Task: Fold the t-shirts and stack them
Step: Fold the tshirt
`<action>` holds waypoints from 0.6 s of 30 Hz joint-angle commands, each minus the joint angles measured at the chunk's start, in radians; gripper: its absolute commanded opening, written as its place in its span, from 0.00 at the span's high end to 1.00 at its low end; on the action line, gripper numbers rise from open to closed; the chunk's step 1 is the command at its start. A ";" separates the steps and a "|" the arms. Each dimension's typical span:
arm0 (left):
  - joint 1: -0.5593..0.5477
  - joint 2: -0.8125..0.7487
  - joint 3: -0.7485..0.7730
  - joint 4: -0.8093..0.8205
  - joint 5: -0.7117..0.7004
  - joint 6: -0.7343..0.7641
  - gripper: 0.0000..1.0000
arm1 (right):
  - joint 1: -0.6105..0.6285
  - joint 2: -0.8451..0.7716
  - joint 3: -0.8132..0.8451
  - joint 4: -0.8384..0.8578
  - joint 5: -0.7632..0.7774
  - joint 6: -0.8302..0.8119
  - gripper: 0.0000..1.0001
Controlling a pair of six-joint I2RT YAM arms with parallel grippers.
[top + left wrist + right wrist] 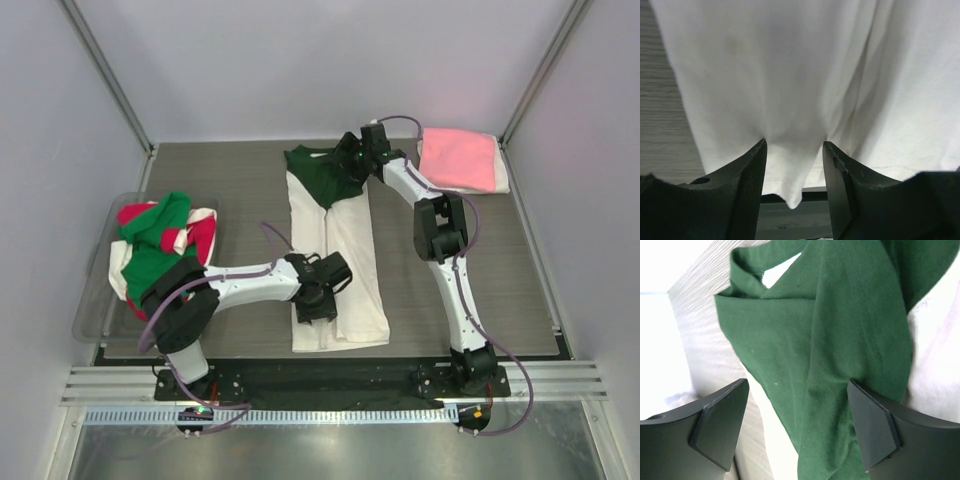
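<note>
left arm [250, 283]: upper link folded low over its base, forearm reaching flat to the right, wrist turned down over the near-left part of the cream-white t-shirt [345, 260]. left jaws partway apart. a loose tongue of that t-shirt [790, 75] sits between them, hem corner hanging down through the gap. both fingertips [757, 150] touch the cloth, and creases fan out from them. can't tell if it's clamped or just straddled. bare surface [660, 125] shows left of these jaws.

right arm [440, 230]: stretched far forward, elbow raised midway, forearm angled left to the far end of the same t-shirt, wrist tipped down onto its dark green part [840, 315]. right jaws spread wide, green cloth lying between them, not squeezed. a green fold runs against the right-hand fingertip [872, 425]. the left-hand one sits just beside the cloth edge.

the t-shirt lies as a long narrow strip on the surface [240, 190], green end under the right jaws, white end under the left jaws.

folded pink t-shirt [458, 160] is near the right jaws on their right, not touching. heap of green, red and white t-shirts [155, 240] in the clear tub [90, 320], well left of the left jaws, beside that arm's elbow.
</note>
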 commanded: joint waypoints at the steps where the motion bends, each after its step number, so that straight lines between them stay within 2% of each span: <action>1: -0.004 -0.074 -0.022 -0.123 -0.076 0.007 0.50 | -0.044 -0.053 -0.131 -0.075 0.245 -0.022 0.12; 5: -0.007 -0.159 -0.039 -0.159 -0.105 0.001 0.50 | -0.045 -0.090 -0.125 -0.056 0.172 -0.022 0.11; 9: -0.008 -0.243 0.031 -0.254 -0.171 0.009 0.49 | -0.044 -0.129 -0.015 -0.058 0.054 -0.007 0.11; 13: -0.011 -0.324 0.087 -0.314 -0.202 0.019 0.49 | -0.045 -0.222 0.043 -0.084 0.012 -0.013 0.08; 17: -0.010 -0.444 0.073 -0.323 -0.260 0.024 0.48 | -0.044 -0.452 -0.126 -0.114 0.067 -0.082 0.08; 18: -0.008 -0.470 0.047 -0.315 -0.271 0.029 0.48 | -0.044 -0.532 -0.283 -0.111 0.092 -0.103 0.09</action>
